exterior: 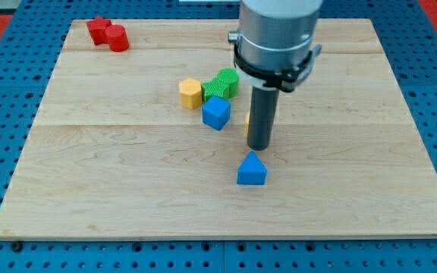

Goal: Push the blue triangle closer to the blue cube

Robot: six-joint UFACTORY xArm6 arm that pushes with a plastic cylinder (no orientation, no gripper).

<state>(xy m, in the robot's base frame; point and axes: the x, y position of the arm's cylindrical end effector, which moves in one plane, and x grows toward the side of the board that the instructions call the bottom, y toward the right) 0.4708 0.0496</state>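
Rod over mid-board, nothing held!
My tip [259, 146] has no fingers to open; it hovers just above the blue triangle [252, 170], toward the table's top edge, not clearly touching. The blue cube [216, 113] sits nearby, up-left.

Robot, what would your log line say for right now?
tip just above blue triangle | blue cube up-left, apart | push pending

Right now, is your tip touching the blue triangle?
Not clearly. The camera view shows no clear strip of bare board between my tip and the blue triangle just below it.
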